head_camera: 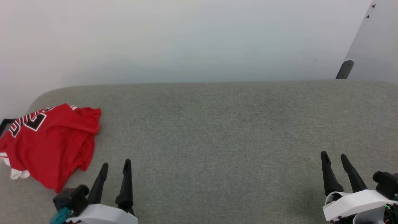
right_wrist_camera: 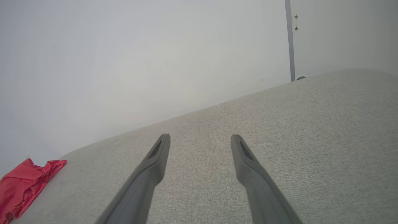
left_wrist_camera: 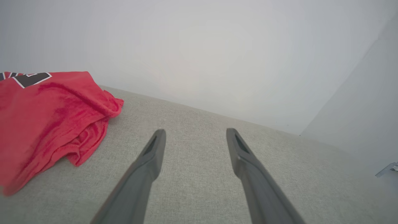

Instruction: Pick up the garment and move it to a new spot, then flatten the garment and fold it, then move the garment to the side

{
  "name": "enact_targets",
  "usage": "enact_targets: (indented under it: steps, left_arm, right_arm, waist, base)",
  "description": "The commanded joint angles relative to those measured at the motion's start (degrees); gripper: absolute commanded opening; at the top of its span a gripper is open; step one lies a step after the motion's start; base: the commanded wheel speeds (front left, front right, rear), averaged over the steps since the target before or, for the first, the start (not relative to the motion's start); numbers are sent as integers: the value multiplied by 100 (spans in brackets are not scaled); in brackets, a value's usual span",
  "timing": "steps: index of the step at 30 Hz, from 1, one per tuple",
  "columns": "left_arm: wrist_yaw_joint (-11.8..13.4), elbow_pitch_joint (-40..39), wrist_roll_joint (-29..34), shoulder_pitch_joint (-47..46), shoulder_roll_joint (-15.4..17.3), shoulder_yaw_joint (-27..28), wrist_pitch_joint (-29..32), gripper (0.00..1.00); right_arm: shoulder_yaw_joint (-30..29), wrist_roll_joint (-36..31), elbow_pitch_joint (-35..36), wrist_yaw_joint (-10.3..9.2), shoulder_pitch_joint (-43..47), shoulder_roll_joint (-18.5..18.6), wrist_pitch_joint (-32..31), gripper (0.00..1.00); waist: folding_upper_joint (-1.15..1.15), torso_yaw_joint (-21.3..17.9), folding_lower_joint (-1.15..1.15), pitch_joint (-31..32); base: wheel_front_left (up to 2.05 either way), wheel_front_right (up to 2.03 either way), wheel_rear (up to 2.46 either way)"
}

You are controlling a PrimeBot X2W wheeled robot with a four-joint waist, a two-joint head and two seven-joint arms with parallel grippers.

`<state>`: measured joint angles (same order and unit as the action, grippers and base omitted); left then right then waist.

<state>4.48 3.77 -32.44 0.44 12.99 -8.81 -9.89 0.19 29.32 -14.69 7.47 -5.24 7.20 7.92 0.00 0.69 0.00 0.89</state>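
The garment (head_camera: pixel 49 143), a red jersey with black white-edged lettering and bits of white trim, lies crumpled in a heap at the left end of the grey fabric surface (head_camera: pixel 211 130). In the left wrist view the garment (left_wrist_camera: pixel 46 121) is on the left, apart from the fingers. My left gripper (head_camera: pixel 115 165) stands open just right of the heap's near edge, holding nothing. My right gripper (head_camera: pixel 335 156) is open too, far off at the lower right over bare fabric. From the right wrist the garment (right_wrist_camera: pixel 25 183) shows as a red corner at the lower left.
A pale wall (head_camera: pixel 186 40) runs behind the grey surface. At the upper right stands a white panel (head_camera: pixel 376 43) with a dark bracket (head_camera: pixel 344 69) at its foot. The surface's left end is rounded, just beyond the garment.
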Motion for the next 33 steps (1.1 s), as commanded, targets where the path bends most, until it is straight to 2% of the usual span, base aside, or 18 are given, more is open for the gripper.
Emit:
enact_targets:
  steps: [1, 33]
  left_arm:
    - [-27, -90, 194, 30, 52, -4, -64, 100]
    - [-110, -326, 1719, 210, 147, -52, -437, 100]
  right_arm:
    - [-3, -187, 57, 3, -30, 43, 56, 100]
    - [-33, -1534, 257, 4, 93, 105, 281, 100]
  waist:
    - [0, -3, 0, 8]
    - [0, 32, 0, 29]
  base:
    - [0, 0, 0]
    - [0, 0, 0]
